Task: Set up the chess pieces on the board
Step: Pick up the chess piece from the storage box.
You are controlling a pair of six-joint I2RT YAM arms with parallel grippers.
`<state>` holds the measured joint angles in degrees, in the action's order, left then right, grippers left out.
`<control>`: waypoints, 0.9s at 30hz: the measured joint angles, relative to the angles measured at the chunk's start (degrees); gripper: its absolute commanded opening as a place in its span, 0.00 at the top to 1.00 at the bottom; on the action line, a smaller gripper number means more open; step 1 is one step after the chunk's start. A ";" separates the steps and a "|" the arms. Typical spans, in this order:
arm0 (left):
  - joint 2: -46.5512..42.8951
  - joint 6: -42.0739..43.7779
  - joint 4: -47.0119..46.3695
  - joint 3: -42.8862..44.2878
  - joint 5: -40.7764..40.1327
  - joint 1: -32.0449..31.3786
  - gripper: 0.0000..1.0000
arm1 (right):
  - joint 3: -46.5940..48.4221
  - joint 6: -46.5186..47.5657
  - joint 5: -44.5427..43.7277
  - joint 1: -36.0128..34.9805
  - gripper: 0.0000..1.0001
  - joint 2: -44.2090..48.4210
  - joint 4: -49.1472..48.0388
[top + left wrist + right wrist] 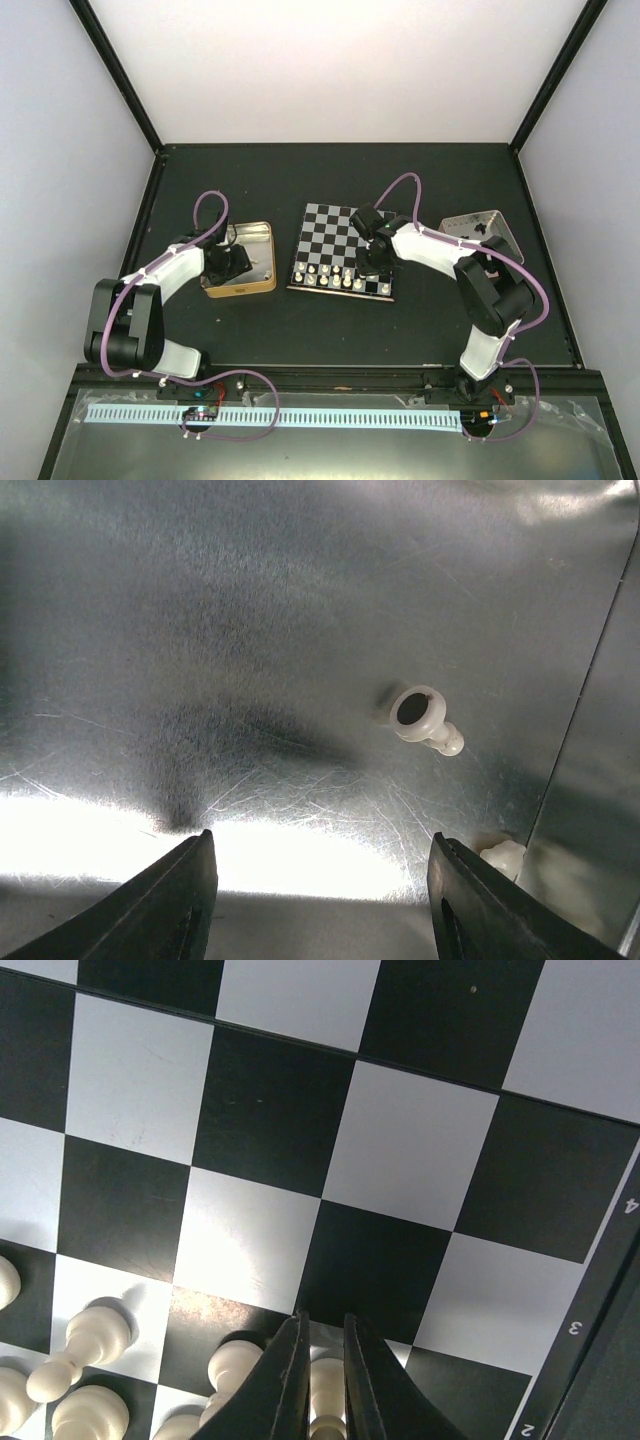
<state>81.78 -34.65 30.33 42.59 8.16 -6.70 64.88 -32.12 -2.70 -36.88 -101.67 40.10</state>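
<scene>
Pinched almost together, the jaws of the right gripper (322,1318) clamp a cream piece (325,1392) that fills the narrow slot between them, low in the middle of the right wrist view. From overhead this gripper (375,262) hangs over the lower right corner of the board (330,225), which lies flat in the centre of the dark table (400,330). More cream pieces (330,276) stand in two rows along the board's bottom edge, and a few of them crowd the lower left of the right wrist view (95,1335); the squares above them are bare. Left of centre, the left gripper (232,262) reaches down into a gold tin (240,290) with its jaws parted and nothing between them. Its wrist view shows the tin's scratched metal floor (250,630), a fallen cream piece (425,718) on its side right of centre, and another small cream piece (505,858) just beside the right finger, against the tin wall. Farther up on the right sits a silver tin (470,218) with a few dark shapes inside, too small to make out.
</scene>
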 measured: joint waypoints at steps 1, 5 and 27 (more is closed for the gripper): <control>0.00 0.00 0.02 0.00 0.02 0.00 0.40 | 0.00 0.00 0.02 0.02 0.87 0.00 0.00; 0.00 0.00 -0.04 0.00 0.02 0.00 0.40 | 0.02 -0.09 -0.13 0.02 0.82 0.00 0.31; 7.63 -7.58 -5.07 3.50 1.25 0.00 0.62 | 3.34 -1.49 -10.51 0.07 0.77 6.43 0.87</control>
<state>89.41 -42.24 25.26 46.09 9.41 -6.70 68.23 -33.61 -13.21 -36.82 -95.24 40.97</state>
